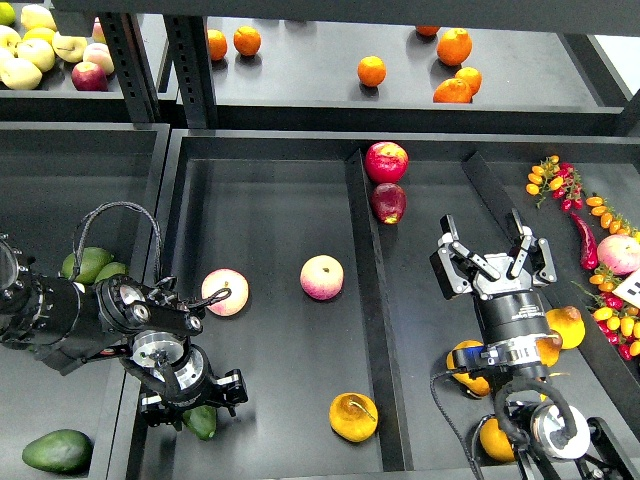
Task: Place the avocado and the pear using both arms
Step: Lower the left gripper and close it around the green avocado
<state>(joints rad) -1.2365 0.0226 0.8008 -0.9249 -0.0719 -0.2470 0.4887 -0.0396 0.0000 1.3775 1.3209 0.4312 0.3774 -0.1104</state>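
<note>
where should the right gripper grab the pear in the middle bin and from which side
Grip the pear across its squat body, coming straight down from above. It lies apart from the peaches, so both flanks look free, but the bin divider runs close on its right, which makes a side approach awkward. Set the fingers astride the thin stem. The right gripper is open, over the next bin.

No words, brands or numbers can be read anywhere. A white card at the right edge bears dark marks too small to make out, and faint print on the right arm's wrist ring is illegible.
</note>
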